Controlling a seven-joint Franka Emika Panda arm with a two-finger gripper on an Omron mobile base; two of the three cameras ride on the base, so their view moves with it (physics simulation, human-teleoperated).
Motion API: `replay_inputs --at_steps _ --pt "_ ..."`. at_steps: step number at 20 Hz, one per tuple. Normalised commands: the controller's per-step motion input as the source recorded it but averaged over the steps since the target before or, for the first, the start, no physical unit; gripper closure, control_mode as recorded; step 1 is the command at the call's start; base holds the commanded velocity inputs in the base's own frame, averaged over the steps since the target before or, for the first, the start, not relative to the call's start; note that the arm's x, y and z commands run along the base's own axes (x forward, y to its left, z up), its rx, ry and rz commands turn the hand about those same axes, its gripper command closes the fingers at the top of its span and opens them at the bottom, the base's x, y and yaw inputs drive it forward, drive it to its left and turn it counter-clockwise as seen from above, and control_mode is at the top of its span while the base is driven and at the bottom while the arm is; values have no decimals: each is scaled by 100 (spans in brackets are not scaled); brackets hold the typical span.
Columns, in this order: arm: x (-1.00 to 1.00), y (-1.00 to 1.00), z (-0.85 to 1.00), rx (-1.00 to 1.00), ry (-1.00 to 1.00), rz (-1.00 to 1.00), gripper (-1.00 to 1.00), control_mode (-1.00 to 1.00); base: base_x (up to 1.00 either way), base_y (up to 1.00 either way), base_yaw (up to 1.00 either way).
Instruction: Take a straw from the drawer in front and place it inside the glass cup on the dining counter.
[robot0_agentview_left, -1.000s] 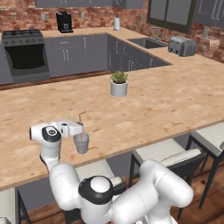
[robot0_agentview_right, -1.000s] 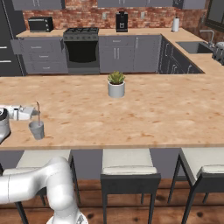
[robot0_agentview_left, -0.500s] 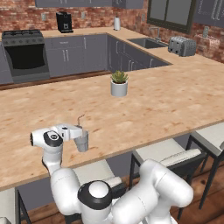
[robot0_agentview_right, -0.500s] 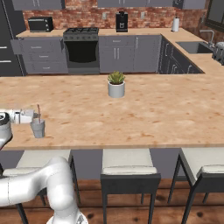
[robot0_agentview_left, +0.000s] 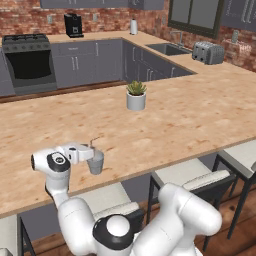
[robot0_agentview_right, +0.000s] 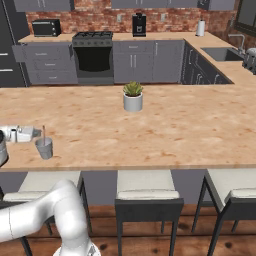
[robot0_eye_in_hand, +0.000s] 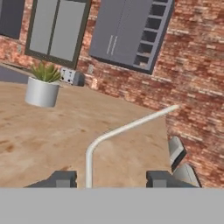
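Note:
The glass cup (robot0_agentview_left: 96, 163) (robot0_agentview_right: 44, 149) stands near the front edge of the light-wood dining counter (robot0_agentview_left: 190, 115) (robot0_agentview_right: 175, 130). The thin pale straw (robot0_agentview_left: 93, 142) (robot0_agentview_right: 43, 133) (robot0_eye_in_hand: 127, 127) rises out of it, and in the hand view it looks bent. My gripper (robot0_agentview_left: 91, 149) (robot0_agentview_right: 36, 133) (robot0_eye_in_hand: 110, 178) lies level just above the cup's rim, open. The straw stands between the parted fingertips (robot0_eye_in_hand: 61, 178), nearer the left one and touching neither. The drawer is out of view.
A white pot with a green plant (robot0_agentview_left: 135, 97) (robot0_agentview_right: 133, 98) (robot0_eye_in_hand: 41, 91) stands mid-counter. Bar stools (robot0_agentview_left: 194, 175) (robot0_agentview_right: 147, 184) line the counter's near side. A stove (robot0_agentview_right: 93, 50), toaster (robot0_agentview_left: 208, 52) and sink (robot0_agentview_right: 225, 54) sit on the far kitchen counters.
The jaws have parted and let go of the straw, which now stands in the cup. The hand has sunk slightly toward the cup's rim.

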Motion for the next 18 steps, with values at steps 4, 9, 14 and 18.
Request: replay_inputs --at_steps 4,9,14,18 --pt "-2 0 35 0 0 0 -100 -100 0 0 0" --pt "-8 -1 91 1 0 0 -100 -100 0 0 0" --pt "-41 -8 100 16 2 0 -100 -100 0 0 0" --pt "-54 -17 100 25 11 0 -100 -100 0 0 0"
